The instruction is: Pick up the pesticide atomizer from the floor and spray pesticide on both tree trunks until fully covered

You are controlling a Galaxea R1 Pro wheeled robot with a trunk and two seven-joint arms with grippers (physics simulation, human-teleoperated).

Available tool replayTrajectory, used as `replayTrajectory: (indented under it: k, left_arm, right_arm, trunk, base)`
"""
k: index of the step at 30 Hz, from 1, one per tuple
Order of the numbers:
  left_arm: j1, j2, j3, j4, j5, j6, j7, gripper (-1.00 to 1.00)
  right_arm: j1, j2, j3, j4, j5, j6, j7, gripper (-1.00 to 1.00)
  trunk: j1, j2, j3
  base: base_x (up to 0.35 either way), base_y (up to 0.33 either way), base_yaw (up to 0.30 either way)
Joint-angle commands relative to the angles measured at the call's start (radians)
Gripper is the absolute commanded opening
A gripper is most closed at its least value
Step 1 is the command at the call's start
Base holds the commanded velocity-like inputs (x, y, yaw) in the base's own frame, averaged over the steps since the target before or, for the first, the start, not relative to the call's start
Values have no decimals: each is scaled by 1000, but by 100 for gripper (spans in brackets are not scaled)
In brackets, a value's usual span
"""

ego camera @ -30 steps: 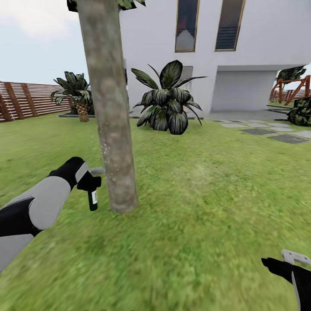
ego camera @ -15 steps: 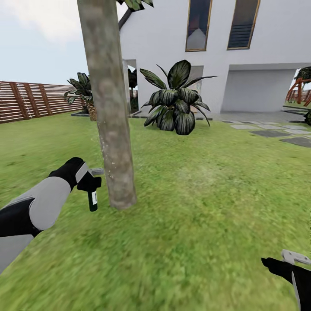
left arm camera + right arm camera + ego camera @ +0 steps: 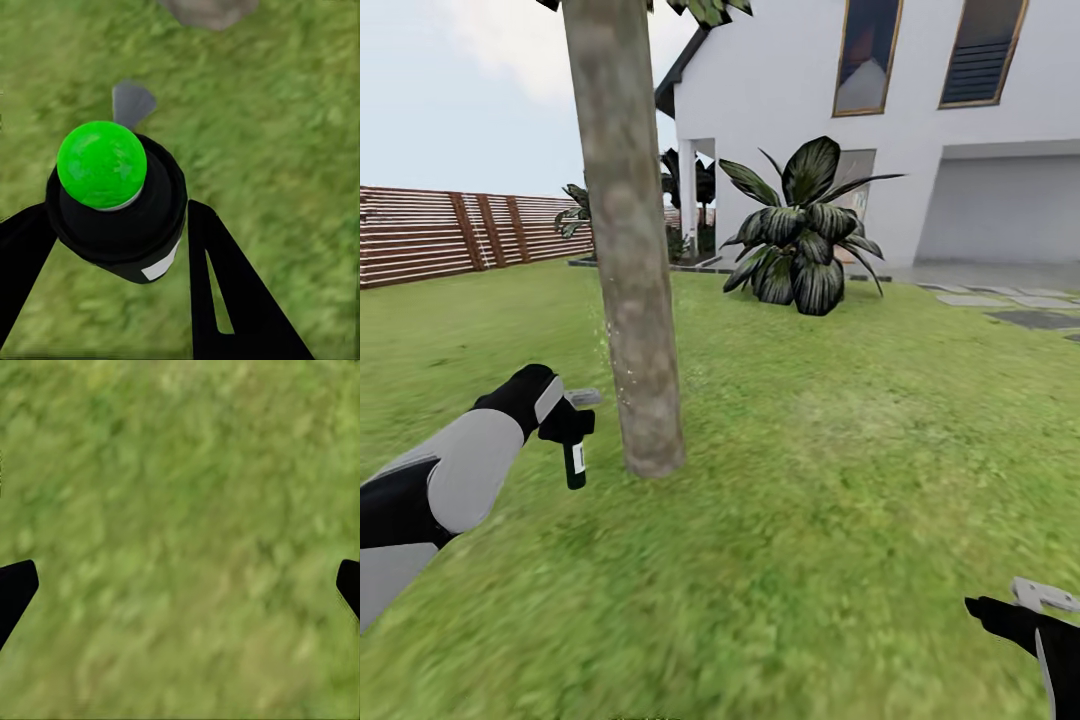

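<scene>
Item one, pickup: I judge it done, since my left claw (image 3: 570,425) is clamped on the pesticide atomizer (image 3: 574,462), which hangs off the grass with its body pointing down; in the left wrist view the atomizer (image 3: 120,206) sits between the two dark fingers (image 3: 225,292) with a bright green dome on top and a pale label strip on its side. Item two, tree trunk (image 3: 628,250) nearest me: partly treated by my reading, as fine white specks of pesticide (image 3: 605,345) show along its lower edge on the side facing the atomizer, while the bark higher up looks bare, so full cover is not yet reached. Item three, second tree: nothing to enter, so I count it as wholly left to do. Item four, right claw (image 3: 1040,598): low at my right over the floor (image 3: 840,480), its jaws spread wide apart with only grass between the fingertips (image 3: 15,585), holding nothing. Item five, containers: the atomizer is the sole vessel on the list, and how much it holds I cannot tell. Item six, surroundings: white house (image 3: 880,130), broad-leaved plant (image 3: 800,240), brown slat fence (image 3: 450,235)
</scene>
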Motion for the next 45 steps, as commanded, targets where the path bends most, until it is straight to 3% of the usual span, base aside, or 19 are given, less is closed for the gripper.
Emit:
replayTrajectory:
  k: [1, 9, 19, 33, 45]
  left_arm:
    - [-1, -1, 8, 0, -11, 4, -4, -100]
    - [-1, -1, 8, 1, -11, 4, -4, -100]
    - [-1, -1, 8, 1, -10, 4, -4, -100]
    - [0, -4, 8, 2, -9, 4, -4, -100]
    - [17, -4, 5, -14, -9, 4, -4, -100]
  right_arm:
    - [-1, 0, -2, -1, 11, 2, 9, 100]
    - [-1, 0, -2, -1, 11, 2, 9, 100]
    - [-1, 0, -2, 0, 11, 2, 9, 100]
    - [-1, 0, 0, 0, 11, 2, 8, 100]
    - [-1, 0, -1, 0, 11, 2, 9, 100]
  trunk:
    - [0, 0, -1]
    - [0, 0, -1]
    - [0, 0, -1]
    - [0, 0, -1]
    - [0, 0, -1]
  base:
    - [0, -158, 252]
    - [11, -93, 185]
    - [67, -286, 11]
    - [3, -305, 217]
    - [0, -182, -62]
